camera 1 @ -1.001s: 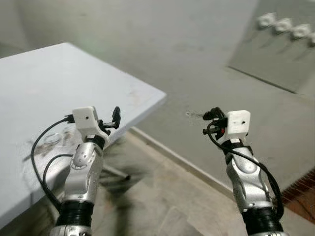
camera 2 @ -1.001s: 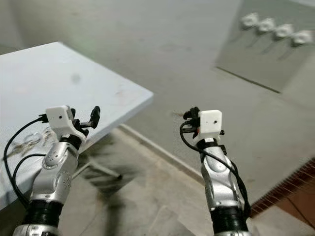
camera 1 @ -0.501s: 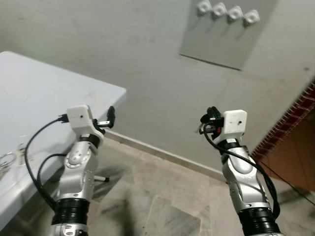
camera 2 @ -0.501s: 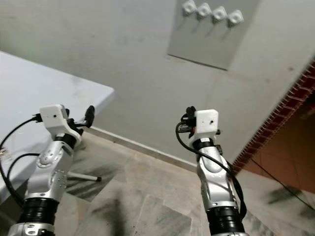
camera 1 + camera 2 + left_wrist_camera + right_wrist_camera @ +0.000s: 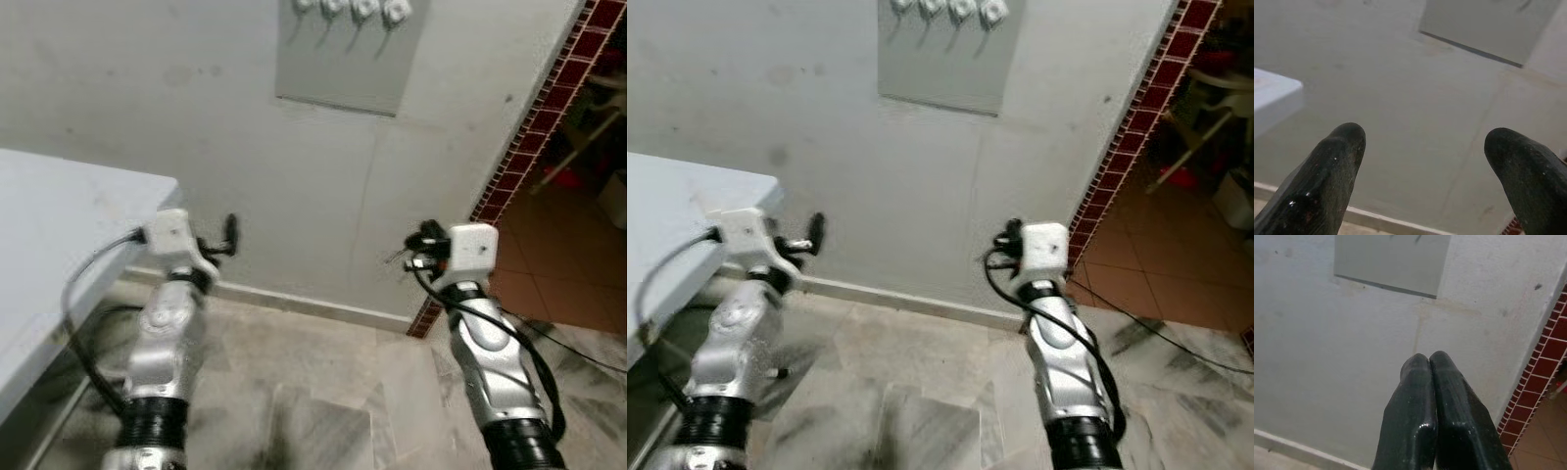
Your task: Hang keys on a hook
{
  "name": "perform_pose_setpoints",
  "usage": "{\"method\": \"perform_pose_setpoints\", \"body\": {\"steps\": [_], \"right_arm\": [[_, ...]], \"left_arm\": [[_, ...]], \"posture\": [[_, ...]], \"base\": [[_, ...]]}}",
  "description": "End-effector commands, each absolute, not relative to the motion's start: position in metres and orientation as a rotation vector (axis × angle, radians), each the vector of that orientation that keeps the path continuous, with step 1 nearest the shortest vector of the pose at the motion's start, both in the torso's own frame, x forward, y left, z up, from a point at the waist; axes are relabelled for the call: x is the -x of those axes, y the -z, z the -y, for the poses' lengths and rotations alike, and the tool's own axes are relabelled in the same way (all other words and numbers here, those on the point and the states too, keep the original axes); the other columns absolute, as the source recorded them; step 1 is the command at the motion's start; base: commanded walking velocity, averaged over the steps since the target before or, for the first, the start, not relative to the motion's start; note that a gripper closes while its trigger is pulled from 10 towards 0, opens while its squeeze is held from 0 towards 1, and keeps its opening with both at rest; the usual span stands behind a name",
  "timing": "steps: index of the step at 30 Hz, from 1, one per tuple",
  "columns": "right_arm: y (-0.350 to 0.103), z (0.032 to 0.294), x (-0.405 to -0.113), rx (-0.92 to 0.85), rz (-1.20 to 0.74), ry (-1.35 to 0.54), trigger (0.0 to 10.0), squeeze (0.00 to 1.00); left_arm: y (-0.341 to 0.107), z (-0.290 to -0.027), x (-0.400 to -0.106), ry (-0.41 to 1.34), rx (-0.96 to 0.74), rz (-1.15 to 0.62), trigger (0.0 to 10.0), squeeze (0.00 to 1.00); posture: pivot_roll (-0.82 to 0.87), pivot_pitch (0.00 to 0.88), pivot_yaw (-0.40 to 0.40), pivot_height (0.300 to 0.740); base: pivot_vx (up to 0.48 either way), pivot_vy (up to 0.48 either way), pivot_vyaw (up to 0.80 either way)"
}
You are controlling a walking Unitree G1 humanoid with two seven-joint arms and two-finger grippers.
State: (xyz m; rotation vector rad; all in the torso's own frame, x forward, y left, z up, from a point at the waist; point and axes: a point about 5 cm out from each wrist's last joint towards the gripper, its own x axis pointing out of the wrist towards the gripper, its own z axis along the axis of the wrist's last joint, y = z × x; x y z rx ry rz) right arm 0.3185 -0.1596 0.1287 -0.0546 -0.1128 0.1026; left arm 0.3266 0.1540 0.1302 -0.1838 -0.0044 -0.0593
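Facing a grey wall (image 5: 196, 117), you've got both arms raised in front w/ nothing in either gripper. Left gripper (image 5: 1425, 147) is spread wide: one fingertip (image 5: 1344, 139) sits well apart from the other, bare wall between them. Right gripper (image 5: 1429, 363) is clenched, its two fingers pressed flat together w/ nothing between them that you can make out.

Hooks (image 5: 353, 10): a row of four white ones at the top of a grey panel (image 5: 343, 69) mounted on the wall, high above both grippers and roughly between them. Both wrist cams point at the wall, w/ the panel's lower edge above the fingertips.

Keys: can't be made out on the visible part of the table or in either gripper.

White table (image 5: 49, 225) is at your left, its corner just beside the left arm. A red-brick edge (image 5: 549, 108) runs along the wall's end on your right, w/ a reddish tiled floor beyond it. Marble-patterned floor tiles (image 5: 323, 401) lie under the arms. Head views are a bit blurred.
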Motion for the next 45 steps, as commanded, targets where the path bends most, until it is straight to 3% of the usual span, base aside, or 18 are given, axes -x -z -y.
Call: {"method": "perform_pose_setpoints", "body": {"steps": [1,6,18,45], "right_arm": [[-0.132,0.156,-0.318,0.07,0.127,-0.131,10.0,0.0],[-0.124,0.158,-0.313,0.104,0.101,-0.177,10.0,0.0],[-0.121,0.153,-0.305,0.096,0.098,-0.214,10.0,0.0],[-0.131,0.155,-0.3,0.044,0.132,-0.191,10.0,0.0]], "left_arm": [[-0.131,-0.154,-0.324,0.076,0.147,0.003,10.0,0.0],[-0.121,-0.141,-0.315,0.177,0.095,-0.031,10.0,0.0],[-0.127,-0.14,-0.313,0.194,0.126,-0.01,10.0,0.0],[-0.133,-0.146,-0.317,0.179,0.157,-0.002,10.0,0.0]], "posture": [[0.04,0.018,-0.058,0.74],[0.03,0.016,-0.053,0.74],[0.03,0.011,-0.049,0.74],[0.02,0.001,-0.049,0.74]], "base": [[0.0,0.0,0.0],[0.0,0.0,0.0],[0.0,0.0,0.0],[0.279,0.0,0.0]]}}
